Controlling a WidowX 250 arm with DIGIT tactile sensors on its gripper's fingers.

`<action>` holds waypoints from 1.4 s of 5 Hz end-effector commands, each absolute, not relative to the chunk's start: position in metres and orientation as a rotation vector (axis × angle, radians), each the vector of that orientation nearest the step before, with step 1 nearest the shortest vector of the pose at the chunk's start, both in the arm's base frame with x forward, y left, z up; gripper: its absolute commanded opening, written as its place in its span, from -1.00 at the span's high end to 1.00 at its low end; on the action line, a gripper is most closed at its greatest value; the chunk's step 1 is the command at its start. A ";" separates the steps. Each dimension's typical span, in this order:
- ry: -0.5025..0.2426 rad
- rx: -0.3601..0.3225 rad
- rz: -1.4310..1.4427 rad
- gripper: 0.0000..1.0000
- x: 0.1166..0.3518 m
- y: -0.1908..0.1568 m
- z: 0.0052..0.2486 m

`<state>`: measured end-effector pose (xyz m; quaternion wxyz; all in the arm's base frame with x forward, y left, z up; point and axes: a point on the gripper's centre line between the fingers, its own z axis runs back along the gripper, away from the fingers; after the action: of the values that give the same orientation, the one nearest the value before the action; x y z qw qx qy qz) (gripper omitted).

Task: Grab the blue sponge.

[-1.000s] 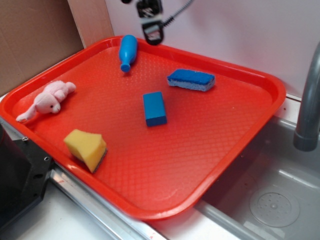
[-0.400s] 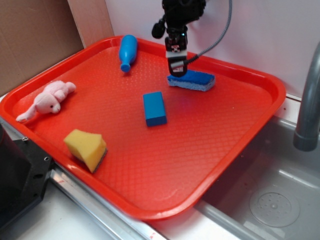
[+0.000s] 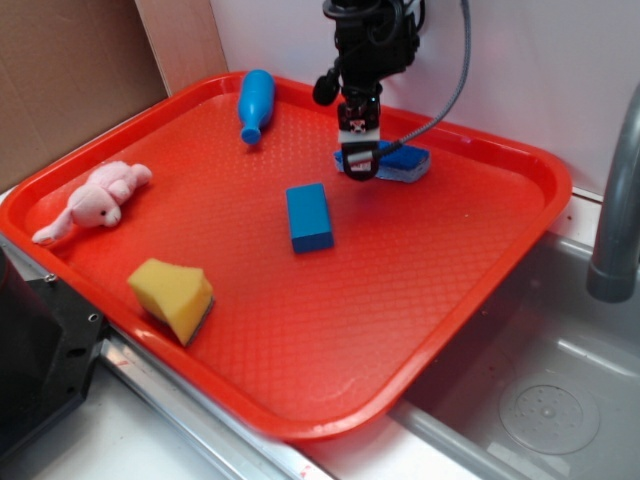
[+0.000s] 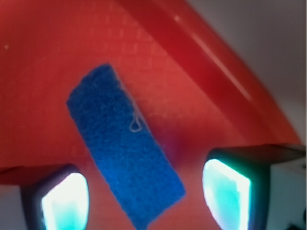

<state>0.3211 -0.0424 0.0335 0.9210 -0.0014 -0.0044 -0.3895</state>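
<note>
The blue sponge (image 3: 398, 160) lies flat on the red tray (image 3: 480, 250) near its far rim, rough top up, pale layer below. My gripper (image 3: 360, 165) hangs low over the sponge's left end and hides part of it. In the wrist view the blue sponge (image 4: 125, 146) runs diagonally across the red tray (image 4: 57, 52), its near end lying between my two glowing fingertips (image 4: 64, 201). My gripper (image 4: 144, 199) is open, with gaps on both sides of the sponge.
A smooth blue block (image 3: 309, 217) sits mid-tray. A blue bottle (image 3: 254, 103) lies at the far left rim, a pink plush toy (image 3: 95, 200) at the left, a yellow wedge sponge (image 3: 173, 296) near the front. A sink (image 3: 540, 400) and grey faucet (image 3: 618, 210) stand right.
My gripper has come down from above the tray's far rim, moved right and lowered onto the blue sponge's left end. The sponge and other objects have not moved.
</note>
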 end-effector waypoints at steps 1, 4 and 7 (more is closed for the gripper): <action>-0.029 0.021 -0.831 -0.91 0.326 -0.054 0.032; -0.015 0.012 -0.827 1.00 0.331 -0.048 0.028; -0.035 0.051 -0.330 1.00 0.288 -0.014 0.130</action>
<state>0.2874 -0.0081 0.1154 0.9860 0.0191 0.0113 -0.1651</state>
